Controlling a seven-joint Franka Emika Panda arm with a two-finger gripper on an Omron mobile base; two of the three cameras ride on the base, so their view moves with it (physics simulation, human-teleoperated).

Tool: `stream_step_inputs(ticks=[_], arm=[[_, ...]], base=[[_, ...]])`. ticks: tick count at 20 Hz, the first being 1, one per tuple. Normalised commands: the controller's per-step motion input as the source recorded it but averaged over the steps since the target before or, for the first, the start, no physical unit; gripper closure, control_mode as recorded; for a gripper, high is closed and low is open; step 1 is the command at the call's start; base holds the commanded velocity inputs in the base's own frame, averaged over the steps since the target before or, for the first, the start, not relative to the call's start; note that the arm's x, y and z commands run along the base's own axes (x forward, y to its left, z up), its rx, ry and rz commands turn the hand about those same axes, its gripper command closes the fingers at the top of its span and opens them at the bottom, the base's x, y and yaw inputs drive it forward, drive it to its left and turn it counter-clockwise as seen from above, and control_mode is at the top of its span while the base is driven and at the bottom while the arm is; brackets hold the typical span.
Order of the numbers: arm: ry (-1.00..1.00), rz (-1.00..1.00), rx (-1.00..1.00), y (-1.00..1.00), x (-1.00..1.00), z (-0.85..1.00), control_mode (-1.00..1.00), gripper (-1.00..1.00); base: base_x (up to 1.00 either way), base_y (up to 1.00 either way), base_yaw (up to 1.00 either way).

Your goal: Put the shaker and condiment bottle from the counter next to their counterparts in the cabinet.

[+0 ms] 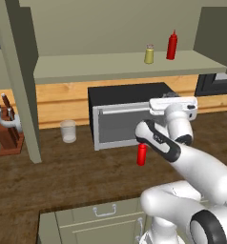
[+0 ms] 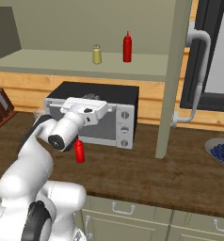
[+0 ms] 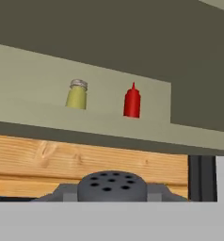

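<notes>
Now arm raised, tool (image 3: 112, 195) level, clamping shaker (image 3: 112, 187) toward cabinet (image 3: 48, 123).

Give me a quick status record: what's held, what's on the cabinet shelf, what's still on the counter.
held: shaker, grey perforated cap showing between the jaws of the gripper
jaws: shut on the shaker
shelf: yellowish shaker standing beside a red bottle, apart, both upright
counter: condiment bottle upright in front of the microwave
gripper height: above the counter, below the cabinet shelf
</notes>
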Motion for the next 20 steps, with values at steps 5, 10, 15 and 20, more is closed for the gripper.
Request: stream_step_inputs(ticks=[5, 10, 15, 20], arm=[[0.00, -0.11, -0.01, 0.00, 0.00, 0.57, -1.00, 1.00], [0.00, -0.09, -0.02, 0.00, 0.00, 0.62, -1.00, 1.00], [0.01, -0.04, -0.01, 0.00, 0.00, 0.27, -1.00, 1.00], [0.00, 0.00, 0.00, 0.00, 0.00, 0.00, -1.00, 1.00]], base=[[0.00, 0.00, 0.00], [0.00, 0.00, 0.00], [0.00, 0.00, 0.00], [0.00, 0.00, 0.00]])
